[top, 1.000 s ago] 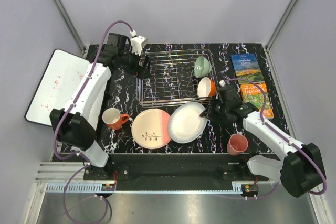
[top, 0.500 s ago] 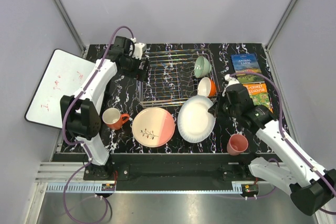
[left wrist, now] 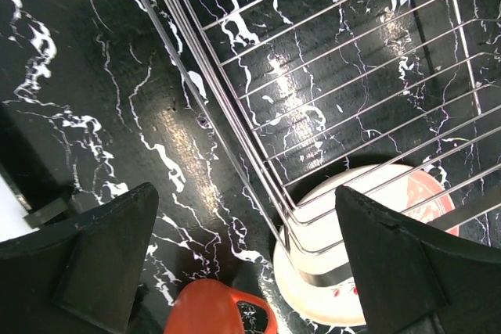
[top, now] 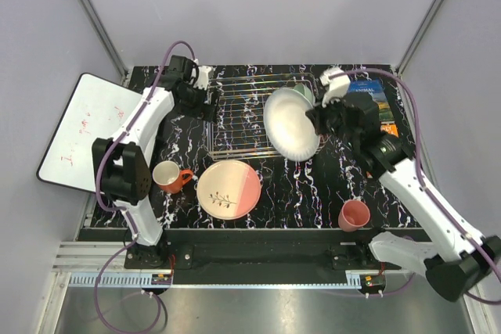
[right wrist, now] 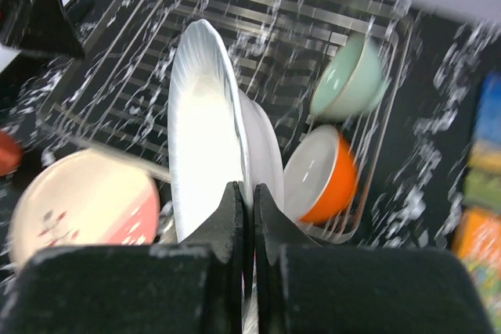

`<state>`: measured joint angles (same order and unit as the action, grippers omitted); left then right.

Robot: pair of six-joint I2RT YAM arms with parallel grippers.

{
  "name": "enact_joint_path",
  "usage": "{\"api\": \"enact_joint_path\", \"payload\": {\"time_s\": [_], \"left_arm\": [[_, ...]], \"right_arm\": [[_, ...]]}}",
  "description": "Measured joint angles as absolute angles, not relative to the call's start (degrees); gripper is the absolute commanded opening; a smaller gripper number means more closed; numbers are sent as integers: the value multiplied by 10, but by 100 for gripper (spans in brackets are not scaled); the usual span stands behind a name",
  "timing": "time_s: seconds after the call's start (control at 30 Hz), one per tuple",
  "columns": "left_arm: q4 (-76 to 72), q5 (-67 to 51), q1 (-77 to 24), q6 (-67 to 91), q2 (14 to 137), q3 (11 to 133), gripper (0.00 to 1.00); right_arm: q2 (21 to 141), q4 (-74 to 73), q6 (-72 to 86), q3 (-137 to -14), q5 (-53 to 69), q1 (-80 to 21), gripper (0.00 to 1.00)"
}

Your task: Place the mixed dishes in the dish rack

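Observation:
My right gripper (top: 315, 120) (right wrist: 245, 193) is shut on the rim of the white plate (top: 290, 123) (right wrist: 205, 134). It holds the plate tilted on edge above the right part of the dish rack (top: 243, 119) (right wrist: 117, 87). The mint-green bowl (right wrist: 348, 80) and the orange bowl (right wrist: 325, 174) lie in the rack's right end. My left gripper (top: 208, 104) (left wrist: 246, 271) is open at the rack's left edge (left wrist: 313, 99), with the rack's side wire between its fingers. The pink-and-cream plate (top: 228, 189) (left wrist: 337, 287), the orange-red mug (top: 168, 176) (left wrist: 207, 310) and the pink cup (top: 355, 214) sit on the table.
A white board (top: 86, 127) lies off the table's left side. Two books (top: 374, 98) lie at the back right, partly under my right arm. Grey walls close in the back and sides.
My right gripper has lifted the white plate off the table and carried it back over the rack, tipping it on edge. My left gripper has stayed at the rack's left edge.

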<state>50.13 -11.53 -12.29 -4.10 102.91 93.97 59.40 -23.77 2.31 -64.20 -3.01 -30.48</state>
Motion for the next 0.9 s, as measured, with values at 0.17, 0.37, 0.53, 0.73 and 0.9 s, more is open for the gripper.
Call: {"api": "enact_joint_path", "payload": {"time_s": [0.17,0.37,0.53,0.73,0.9], "left_arm": [[501,-117,-123,-31,1044,934,99],[496,-119,-123,-31,1079,934,99],[496,-122,-127,-46,1124,936,97],[496,-131,-141,-81,1144,949,76],[497,-135,-155,-113,1144,952,61]], "right_arm": [[724,-160,-101,-748,-40,-305,0],[817,-93,-205,-810,-41,-305,0],[874,-68,-279,-854,-48,-305,0],[917,-41,-336,-882,-45,-298,0],[932,-36,-362,-891,-33,-288,0]]}}
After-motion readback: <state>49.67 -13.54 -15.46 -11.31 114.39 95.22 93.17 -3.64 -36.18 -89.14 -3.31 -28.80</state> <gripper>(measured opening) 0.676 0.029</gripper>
